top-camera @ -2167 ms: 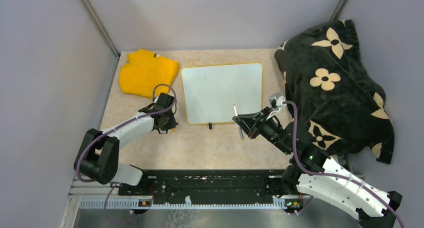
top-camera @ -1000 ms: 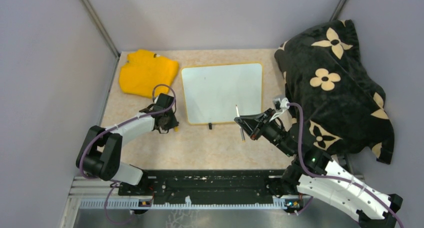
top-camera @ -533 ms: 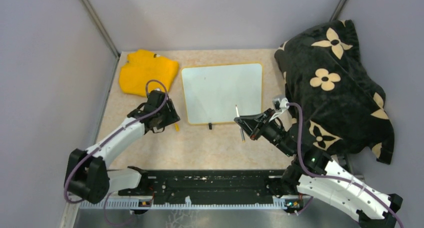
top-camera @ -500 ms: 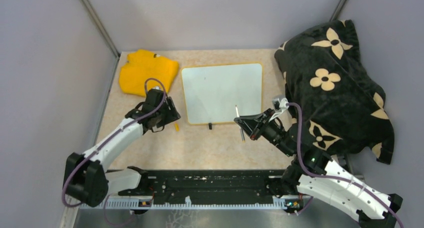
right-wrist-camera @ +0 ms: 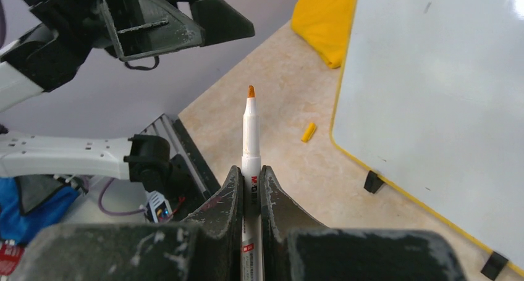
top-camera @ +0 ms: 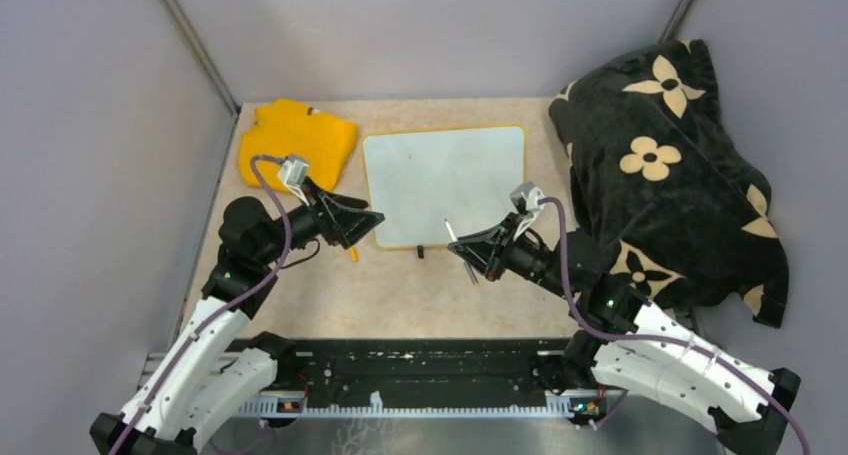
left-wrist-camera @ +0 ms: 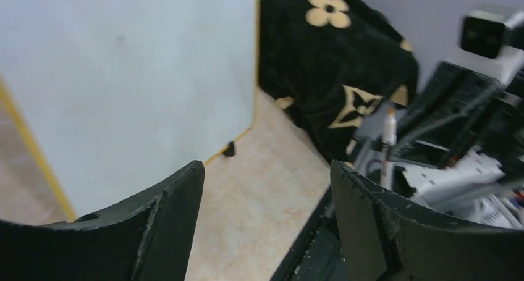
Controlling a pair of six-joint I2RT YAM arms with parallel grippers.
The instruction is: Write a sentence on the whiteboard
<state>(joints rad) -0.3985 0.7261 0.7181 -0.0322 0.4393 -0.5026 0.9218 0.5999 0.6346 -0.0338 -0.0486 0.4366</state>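
raised off the surface (top-camera: pixel 400 295) and shifted a little rightward since a second ago, with left hand (top-camera: pixel 368 221) spread wide, holding nothing. leftward shift for right hand (top-camera: pixel 472 252), clenched on the orange-tipped marker (top-camera: pixel 458 241). just beyond both hands: whiteboard (top-camera: pixel 445 180), between yellow cloth (top-camera: pixel 295 140) and black flowered blanket (top-camera: pixel 660 155). small orange cap (top-camera: pixel 352 254) beside its near-left corner. board edges cut off in both wrist views; face washed pale. bare surface along the near side.
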